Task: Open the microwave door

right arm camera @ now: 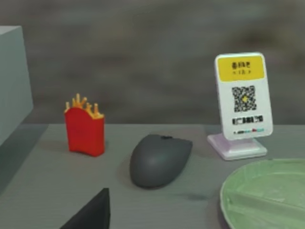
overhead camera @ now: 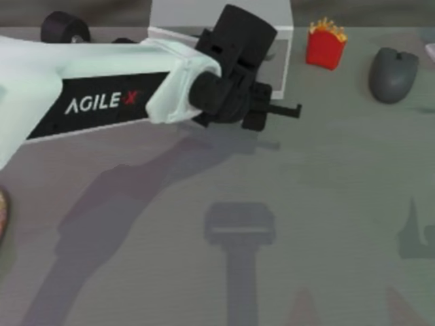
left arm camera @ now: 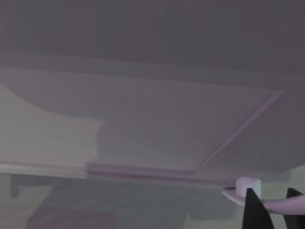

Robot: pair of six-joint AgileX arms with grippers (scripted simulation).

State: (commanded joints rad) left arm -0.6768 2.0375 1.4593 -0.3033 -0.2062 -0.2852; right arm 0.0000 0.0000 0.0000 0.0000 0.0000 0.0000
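1. The left tool [overhead camera: 289, 110] sits at the front of the microwave [overhead camera: 221, 20], at the table's [overhead camera: 326, 204] far edge; its fingers [left arm camera: 255, 210] reach the microwave door [left arm camera: 143, 124], which fills the left wrist view (whether they grip anything, I cannot tell)
2. Right of that tool: a fries carton [overhead camera: 326, 44], then a dark mouse [overhead camera: 393, 73]
3. The right wrist view adds a QR-code stand [right arm camera: 242, 102] and green plate [right arm camera: 267, 191]; the right tool's state cannot be told
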